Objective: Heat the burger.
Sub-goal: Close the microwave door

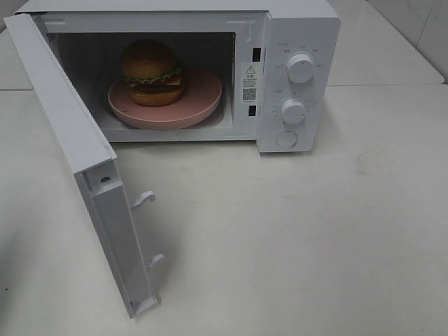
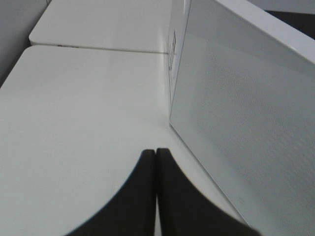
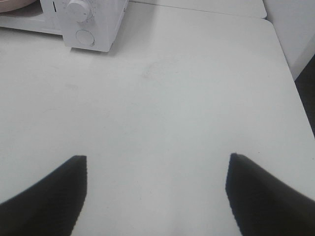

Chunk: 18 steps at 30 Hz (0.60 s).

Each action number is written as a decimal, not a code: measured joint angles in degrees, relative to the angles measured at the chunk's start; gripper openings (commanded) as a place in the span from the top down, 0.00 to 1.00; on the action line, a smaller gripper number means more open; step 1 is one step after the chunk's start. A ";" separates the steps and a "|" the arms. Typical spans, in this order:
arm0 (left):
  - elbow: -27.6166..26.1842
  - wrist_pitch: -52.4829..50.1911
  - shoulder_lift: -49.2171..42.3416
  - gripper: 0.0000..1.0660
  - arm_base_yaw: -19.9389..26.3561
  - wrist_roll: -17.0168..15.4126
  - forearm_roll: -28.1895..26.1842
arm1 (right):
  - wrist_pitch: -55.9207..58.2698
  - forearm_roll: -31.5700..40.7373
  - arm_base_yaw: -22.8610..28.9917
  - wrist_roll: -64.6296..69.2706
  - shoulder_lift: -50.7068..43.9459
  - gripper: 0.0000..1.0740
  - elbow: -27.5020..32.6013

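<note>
Currently, the small round burger (image 1: 152, 72), with its glossy brown bun, green lettuce and dark patty layers, sits upright inside the cooking cavity of the white box-shaped microwave oven (image 1: 297, 28). It rests on the round pink plate (image 1: 203, 105), toward the plate's left side in the exterior high view. The plate lies flat on the cavity floor.

The white microwave door (image 1: 63, 133) stands fully open, swung out to the left of the cavity. Two white latch hooks (image 1: 143, 199) project from its inner edge. The control panel to the right of the cavity carries an upper round white knob (image 1: 301, 68), a lower round white knob (image 1: 293, 110) and a round white button (image 1: 287, 138) below them. The oven stands on the smooth white table (image 1: 294, 231).

Left gripper (image 2: 156, 162): the two black fingers are pressed together with nothing between them. The gripper sits above the table, just beside the dotted outer face of the open door (image 2: 246, 113). Contact with the door cannot be determined.

Right gripper (image 3: 156, 157): the two black fingers (image 3: 49, 196) are spread wide and hold nothing. The gripper hangs over bare table, well apart from the oven's control-panel corner (image 3: 93, 24).
</note>
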 measured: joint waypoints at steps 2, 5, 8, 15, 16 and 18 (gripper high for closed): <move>2.35 -6.47 1.78 1.00 0.00 0.00 0.00 | 0.00 0.00 0.00 0.00 0.00 0.29 0.00; 5.73 -16.62 4.13 1.00 0.00 0.00 0.06 | 0.00 0.00 0.00 0.00 0.00 0.29 0.00; 8.54 -25.95 6.65 1.00 0.00 0.00 0.63 | 0.00 0.00 0.00 0.00 0.00 0.29 0.00; 10.26 -36.61 15.76 1.00 0.00 0.00 6.25 | 0.00 0.00 0.00 0.00 0.00 0.29 0.00; 10.26 -36.61 15.76 1.00 0.00 0.00 6.25 | 0.00 0.00 0.00 0.00 0.00 0.29 0.00; 10.26 -40.85 19.65 1.00 0.00 -0.06 9.17 | 0.00 0.00 0.00 0.00 0.00 0.29 0.00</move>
